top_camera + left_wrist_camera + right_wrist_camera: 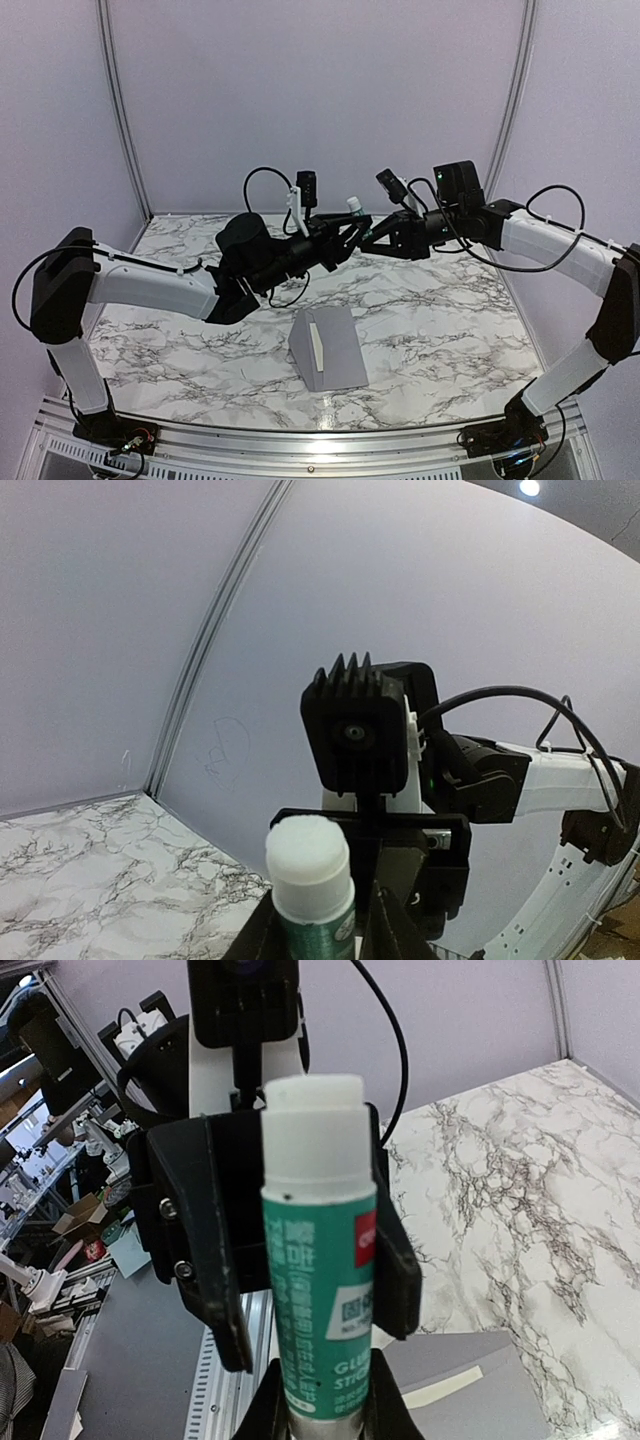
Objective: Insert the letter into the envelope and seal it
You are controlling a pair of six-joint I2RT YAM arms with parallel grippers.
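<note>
A green-and-white glue stick (354, 206) hangs in mid-air above the back of the table, held by my right gripper alone. My right gripper (325, 1412) is shut on its lower end (318, 1300). My left gripper (318, 932) is closing around the tube (312, 880), and its black fingers (225, 1260) flank the upper tube in the right wrist view. The grey envelope (335, 350) lies flat on the table below, flap raised. A narrow off-white strip (316, 345) shows along its fold. The letter is otherwise hidden.
The marble table (450, 330) stretches around the envelope. Pale booth walls (320, 90) close the back and sides. A metal rail (300, 445) runs along the near edge by the arm bases. Both arms (150, 285) reach inward and meet above the far middle.
</note>
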